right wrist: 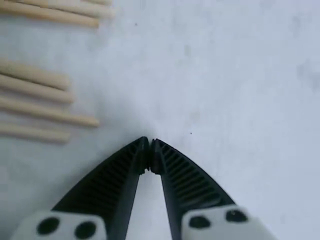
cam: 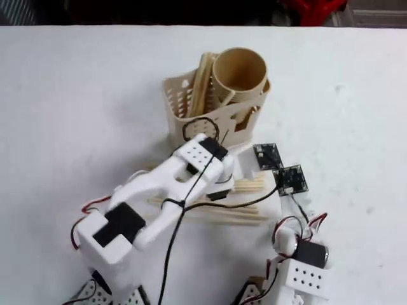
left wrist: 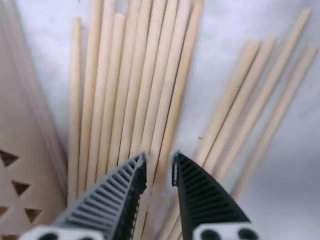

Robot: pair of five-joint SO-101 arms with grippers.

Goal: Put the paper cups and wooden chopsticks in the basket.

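Observation:
The beige basket (cam: 210, 121) stands mid-table and holds a paper cup (cam: 240, 75) and several wooden chopsticks (cam: 202, 79). More chopsticks (cam: 245, 216) lie loose on the table just in front of it, partly under the left arm (cam: 159, 203). My left gripper (left wrist: 159, 165) is low over a fan of chopsticks (left wrist: 135, 80). It is open by a narrow gap, and one stick runs between the tips. The basket wall (left wrist: 20, 165) is close beside it. My right gripper (right wrist: 150, 145) is shut over bare table, near several chopstick ends (right wrist: 45, 100).
The right arm (cam: 305, 267) sits at the front right, with two small circuit boards (cam: 283, 170) and cables near the loose chopsticks. The white table (cam: 76, 95) spreads wide to the left and right of the basket.

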